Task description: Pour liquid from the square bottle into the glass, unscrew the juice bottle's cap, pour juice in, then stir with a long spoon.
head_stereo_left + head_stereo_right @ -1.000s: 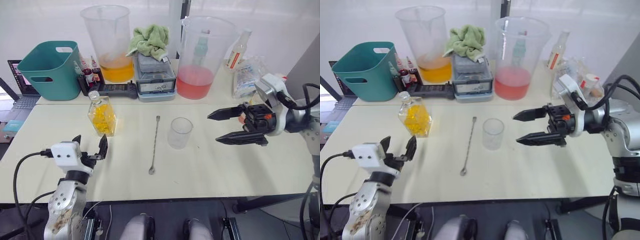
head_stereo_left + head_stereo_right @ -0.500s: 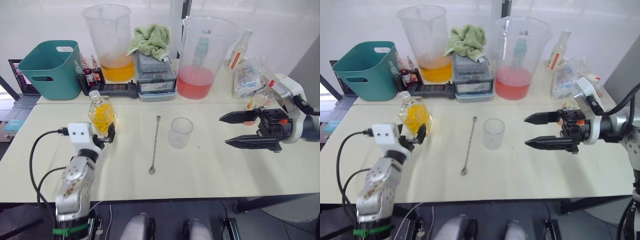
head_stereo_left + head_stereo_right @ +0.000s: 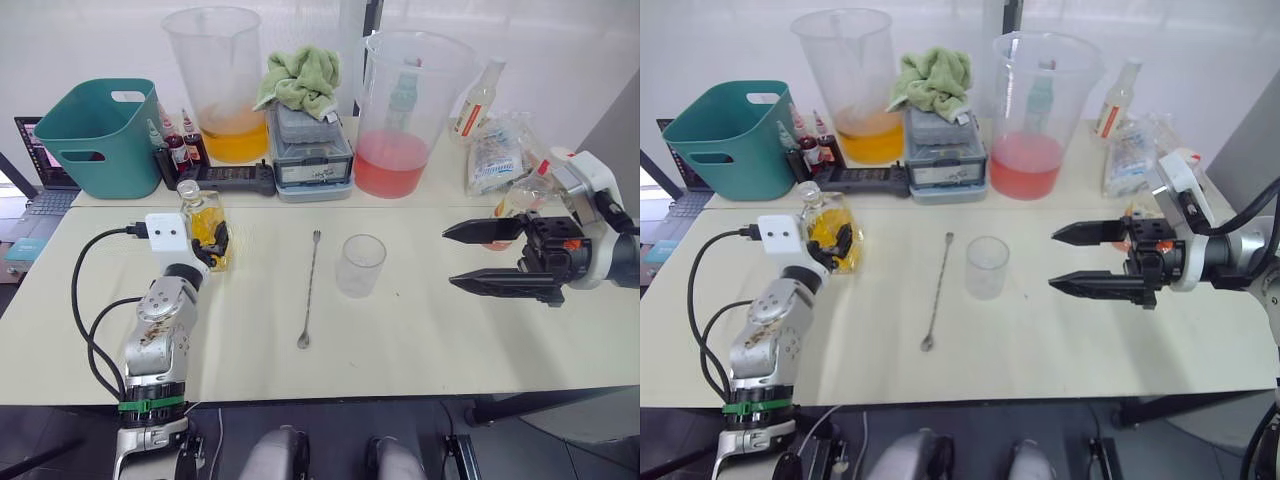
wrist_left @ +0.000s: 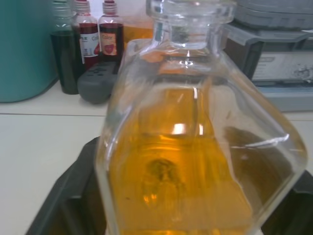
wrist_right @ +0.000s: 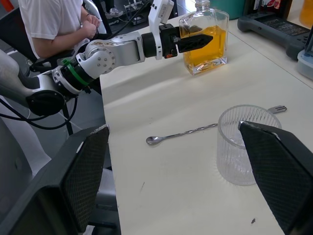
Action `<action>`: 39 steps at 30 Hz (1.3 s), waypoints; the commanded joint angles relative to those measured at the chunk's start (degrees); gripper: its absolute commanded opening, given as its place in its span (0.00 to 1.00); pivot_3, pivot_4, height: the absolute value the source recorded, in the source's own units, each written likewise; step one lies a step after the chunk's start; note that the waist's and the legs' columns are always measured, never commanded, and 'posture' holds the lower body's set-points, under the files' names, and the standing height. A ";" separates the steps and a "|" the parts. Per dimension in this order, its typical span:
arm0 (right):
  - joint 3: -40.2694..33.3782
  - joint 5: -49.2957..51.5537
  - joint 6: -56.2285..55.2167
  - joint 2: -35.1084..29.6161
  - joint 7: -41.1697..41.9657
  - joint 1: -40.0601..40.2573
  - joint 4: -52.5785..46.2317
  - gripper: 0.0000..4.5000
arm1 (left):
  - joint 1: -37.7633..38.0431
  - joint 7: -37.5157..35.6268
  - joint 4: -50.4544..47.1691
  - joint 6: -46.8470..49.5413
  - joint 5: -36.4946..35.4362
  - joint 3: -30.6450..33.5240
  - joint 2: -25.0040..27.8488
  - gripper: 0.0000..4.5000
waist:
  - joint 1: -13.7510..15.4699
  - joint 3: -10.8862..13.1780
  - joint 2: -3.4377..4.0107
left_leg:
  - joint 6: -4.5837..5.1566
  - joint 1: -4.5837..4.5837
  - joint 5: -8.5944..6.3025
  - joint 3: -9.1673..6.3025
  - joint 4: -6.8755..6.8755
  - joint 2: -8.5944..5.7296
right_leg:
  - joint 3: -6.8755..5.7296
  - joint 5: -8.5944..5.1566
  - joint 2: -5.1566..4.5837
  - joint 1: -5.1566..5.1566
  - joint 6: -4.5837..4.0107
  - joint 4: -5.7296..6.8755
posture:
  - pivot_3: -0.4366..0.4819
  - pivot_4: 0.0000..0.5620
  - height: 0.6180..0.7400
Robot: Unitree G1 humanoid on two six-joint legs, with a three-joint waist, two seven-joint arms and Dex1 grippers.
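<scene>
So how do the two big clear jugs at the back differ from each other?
The left jug holds a shallow layer of orange liquid; the right jug holds pink liquid, filled a bit higher. The right jug looks wider, and a bottle shows through its wall, while nothing like that shows through the left jug. Both are clear, open-topped and standing upright behind the table.

The square bottle (image 3: 206, 228) stands upright (stopper in, yellow liquid inside). The long spoon (image 3: 309, 290) lies flat between it and the empty glass (image 3: 361, 265).
</scene>
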 commanded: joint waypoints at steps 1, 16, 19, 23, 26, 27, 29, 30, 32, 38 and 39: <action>-1.56 1.16 -0.71 -0.41 -0.57 -0.70 -1.36 1.00 | -1.66 0.67 -0.95 -1.99 0.46 0.12 -0.02 0.63 | 0.01 0.01 -0.02 | 0.00 0.00 0.00 0.00 0.00 0.00 | 0.00 0.00 -0.01 0.00 0.00 0.00 | 0.48 0.27 1.00; 0.82 2.46 -0.07 1.49 -0.03 -3.03 -0.47 1.00 | 5.01 -16.14 -14.49 -4.19 -8.05 1.67 8.05 0.63 | -0.66 0.28 -0.48 | -0.10 -0.70 0.10 0.01 0.04 0.05 | -0.02 0.49 0.14 -0.80 -0.13 0.07 | 0.48 0.27 1.00; 1.24 2.70 0.25 1.38 0.20 -3.38 -0.22 1.00 | 7.97 -23.71 -18.95 -3.19 -13.46 0.70 10.48 0.63 | -0.74 0.29 -0.50 | -0.06 -0.72 0.11 0.02 0.04 0.03 | -0.05 0.49 0.16 -0.80 -0.13 0.02 | 0.48 0.27 1.00; 2.05 2.54 -0.10 1.33 0.55 -3.90 0.52 1.00 | 8.90 -32.74 -23.39 2.66 -24.37 0.92 14.25 0.63 | -0.54 0.34 -0.54 | -0.08 -0.75 0.10 -0.02 0.06 0.02 | -0.15 0.48 0.19 -0.76 -0.12 0.00 | 0.48 0.27 1.00; 2.54 2.25 -0.50 1.73 0.27 -4.24 0.35 1.00 | 8.67 -39.22 -25.79 8.05 -30.39 -1.06 18.79 0.63 | -0.76 0.34 -0.54 | -0.14 -0.72 0.14 -0.01 0.11 0.05 | -0.13 0.47 0.24 -0.75 -0.11 0.01 | 0.48 0.27 1.00; 2.61 2.29 -0.46 1.82 0.16 -4.38 0.28 1.00 | 8.48 -40.24 -26.15 9.09 -31.58 -1.53 19.75 0.63 | -0.81 0.34 -0.54 | -0.17 -0.71 0.15 0.01 0.11 0.05 | -0.10 0.47 0.24 -0.75 -0.11 0.03 | 0.48 0.27 1.00; 2.25 3.03 0.19 1.88 -0.31 -4.60 -0.37 1.00 | 7.09 -43.78 -26.75 11.57 -33.71 -4.05 22.09 0.63 | -0.78 0.35 -0.53 | -0.23 -0.68 0.20 0.05 0.11 0.07 | -0.09 0.46 0.30 -0.74 -0.11 0.03 | 0.48 0.27 1.00; 2.14 3.26 0.40 1.87 -0.49 -4.68 -0.57 1.00 | 6.54 -45.04 -26.72 12.24 -34.16 -4.87 22.81 0.63 | -0.77 0.35 -0.53 | -0.25 -0.68 0.22 0.08 0.12 0.07 | -0.08 0.46 0.33 -0.74 -0.12 0.05 | 0.48 0.27 1.00; 1.17 3.96 0.93 1.21 -0.85 -4.01 -1.52 1.00 | 2.72 -46.57 -25.83 13.01 -34.24 -8.96 21.58 0.63 | -0.71 0.35 -0.52 | -0.25 -0.68 0.25 0.14 0.16 0.11 | -0.07 0.46 0.43 -0.75 -0.12 0.05 | 0.48 0.27 1.00; -2.88 5.20 2.06 -1.57 -2.44 -1.28 -4.78 1.00 | -4.97 -50.42 -19.11 10.27 -24.99 -20.76 18.38 0.63 | -0.35 0.35 -0.51 | 0.19 -0.70 0.48 0.15 0.24 0.06 | -0.06 0.46 0.43 -0.67 -0.12 0.05 | 0.48 0.27 1.00; -3.85 5.66 2.37 -2.37 -2.64 -0.71 -5.29 1.00 | -5.58 -51.39 -17.33 8.82 -23.05 -22.67 17.65 0.63 | -0.45 0.34 -0.49 | 0.22 -0.70 0.49 0.16 0.23 0.06 | -0.06 0.46 0.43 -0.68 -0.12 0.05 | 0.48 0.27 1.00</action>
